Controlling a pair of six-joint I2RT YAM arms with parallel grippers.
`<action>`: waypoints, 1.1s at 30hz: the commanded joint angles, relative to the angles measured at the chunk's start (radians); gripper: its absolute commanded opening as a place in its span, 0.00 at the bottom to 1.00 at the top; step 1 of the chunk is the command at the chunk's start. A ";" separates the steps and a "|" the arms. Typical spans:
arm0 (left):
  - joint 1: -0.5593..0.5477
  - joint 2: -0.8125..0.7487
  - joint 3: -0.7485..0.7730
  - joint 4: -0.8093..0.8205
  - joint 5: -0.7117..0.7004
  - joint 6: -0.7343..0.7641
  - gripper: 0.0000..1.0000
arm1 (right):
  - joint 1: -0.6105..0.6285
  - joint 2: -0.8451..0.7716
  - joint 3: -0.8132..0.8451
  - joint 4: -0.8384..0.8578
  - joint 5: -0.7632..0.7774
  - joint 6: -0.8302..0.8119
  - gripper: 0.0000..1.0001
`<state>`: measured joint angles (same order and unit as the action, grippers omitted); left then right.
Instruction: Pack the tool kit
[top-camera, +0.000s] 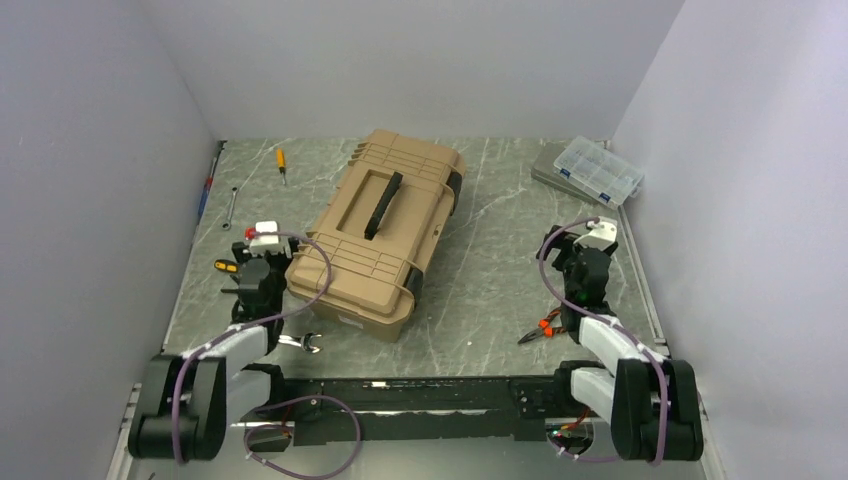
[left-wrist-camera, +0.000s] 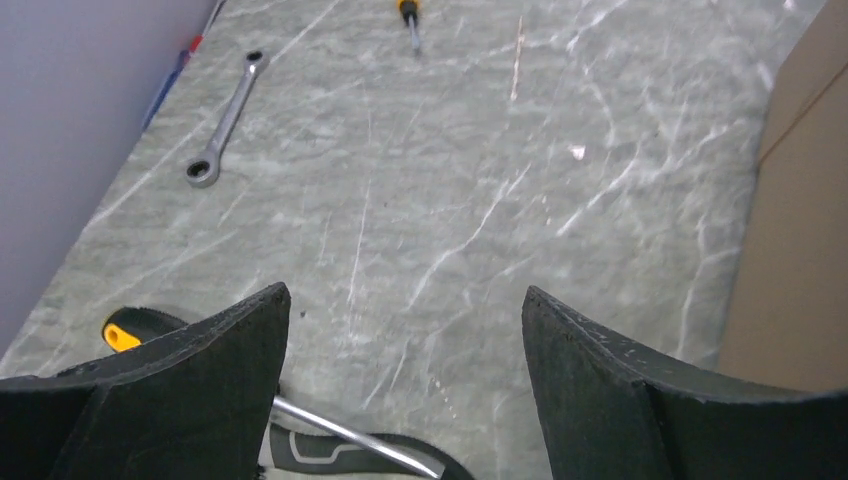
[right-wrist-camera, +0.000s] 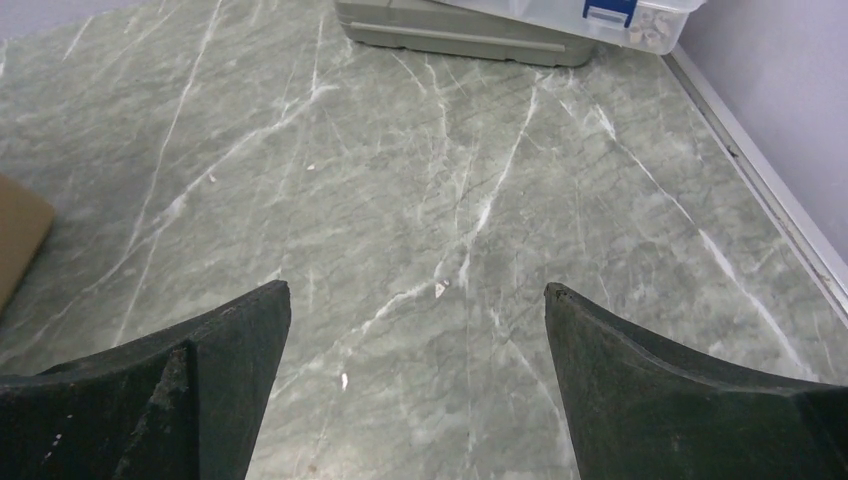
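Grey marbled table (top-camera: 490, 270) carries the tan toolbox (top-camera: 375, 240), lid shut, angled left of centre. Left gripper (left-wrist-camera: 405, 292) sits just beside the box's left side, jaws apart, nothing held. Right gripper (right-wrist-camera: 415, 287) is well to its right, jaws wide, empty. Wrench (left-wrist-camera: 225, 120) lies near the left wall.

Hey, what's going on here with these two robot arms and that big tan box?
The arms are meant to pack a tool kit, but neither holds anything yet. The tan toolbox sits mid-table with its lid down. The left gripper hangs open beside it, close to a yellow-handled tool. The right gripper is open above the table. A screwdriver, ring wrench and pliers lie loose.
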<state>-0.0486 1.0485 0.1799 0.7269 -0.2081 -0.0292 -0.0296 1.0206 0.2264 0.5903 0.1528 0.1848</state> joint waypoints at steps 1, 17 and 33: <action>0.040 0.193 -0.114 0.550 0.072 0.112 0.88 | -0.005 0.110 -0.010 0.277 -0.024 -0.058 0.98; 0.099 0.297 0.041 0.342 0.163 0.092 0.99 | 0.025 0.458 0.020 0.532 0.022 -0.163 1.00; 0.097 0.307 0.068 0.305 0.195 0.113 0.99 | 0.023 0.460 0.023 0.524 0.007 -0.159 1.00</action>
<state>0.0456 1.3483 0.2226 1.0264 -0.0490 0.0647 -0.0078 1.4899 0.2310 1.0489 0.1520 0.0338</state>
